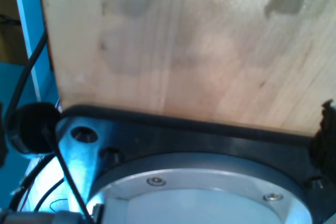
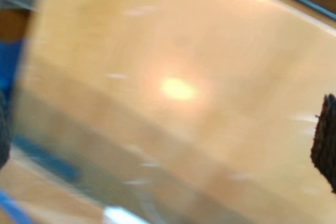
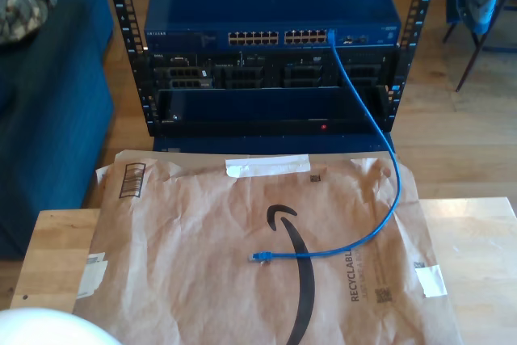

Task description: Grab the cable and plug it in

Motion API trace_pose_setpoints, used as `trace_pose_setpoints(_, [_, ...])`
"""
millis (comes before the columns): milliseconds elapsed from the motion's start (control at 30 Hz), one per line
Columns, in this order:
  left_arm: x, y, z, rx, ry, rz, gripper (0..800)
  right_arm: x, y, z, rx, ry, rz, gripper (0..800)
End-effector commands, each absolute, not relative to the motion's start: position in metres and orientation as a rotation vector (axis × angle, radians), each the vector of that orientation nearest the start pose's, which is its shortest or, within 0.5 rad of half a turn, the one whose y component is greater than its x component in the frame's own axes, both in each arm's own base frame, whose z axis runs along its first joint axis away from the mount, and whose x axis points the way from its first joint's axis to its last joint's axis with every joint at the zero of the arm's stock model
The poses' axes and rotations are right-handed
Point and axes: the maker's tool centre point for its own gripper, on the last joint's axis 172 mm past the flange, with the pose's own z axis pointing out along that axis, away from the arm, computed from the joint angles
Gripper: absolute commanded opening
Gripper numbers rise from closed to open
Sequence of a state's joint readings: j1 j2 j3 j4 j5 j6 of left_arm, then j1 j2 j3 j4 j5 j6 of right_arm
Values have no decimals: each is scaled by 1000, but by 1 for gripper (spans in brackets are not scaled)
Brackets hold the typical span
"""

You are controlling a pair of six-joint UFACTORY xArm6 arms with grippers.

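The cable [image 3: 373,151] has one end plugged into the blue switch [image 3: 271,34] in the rack, at the port row's end toward the exterior view's right. It runs down over the brown paper [image 3: 202,256] on the table [image 3: 472,240], its free plug [image 3: 260,257] lying loose there. My wrist views show wood and black finger pads [image 1: 326,129], and both tools stand open.

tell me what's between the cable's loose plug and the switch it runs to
In the exterior view, brown paper packaging under the loose plug, then the rack's lower black units before the network switch.
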State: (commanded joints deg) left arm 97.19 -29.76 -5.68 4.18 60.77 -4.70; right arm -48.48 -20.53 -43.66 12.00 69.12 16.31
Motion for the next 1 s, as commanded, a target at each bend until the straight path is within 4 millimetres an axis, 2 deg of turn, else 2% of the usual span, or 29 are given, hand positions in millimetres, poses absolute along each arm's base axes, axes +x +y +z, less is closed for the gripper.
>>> trace_pose_setpoints(67, [-30, 118, 31, 1828, 2145, -494, 799, 225, -233, 202, -2379, 1742, 121, 798])
trace_pose_setpoints(133, [-29, 118, 31, 1830, 2144, -495, 800, 196, -234, 200, -2351, 1799, 174, 798])
trace_pose_setpoints(333, [-29, 118, 31, 1830, 2144, -495, 800, 141, -242, 189, -2302, 1921, 270, 798])
trace_pose_setpoints(500, [-30, 118, 31, 1830, 2143, -494, 800, 89, -229, 163, -2293, 1963, 426, 798])
trace_pose_setpoints(767, [-29, 118, 31, 1830, 2144, -495, 799, 57, -184, 125, -2245, 1909, 550, 797])
trace_pose_setpoints(900, [-30, 118, 31, 1830, 2143, -494, 800, 48, -174, 117, -2224, 1908, 585, 796])
trace_pose_setpoints(1000, [-30, 119, 31, 1830, 2147, -491, 799, 40, -170, 102, -2208, 1932, 578, 796])
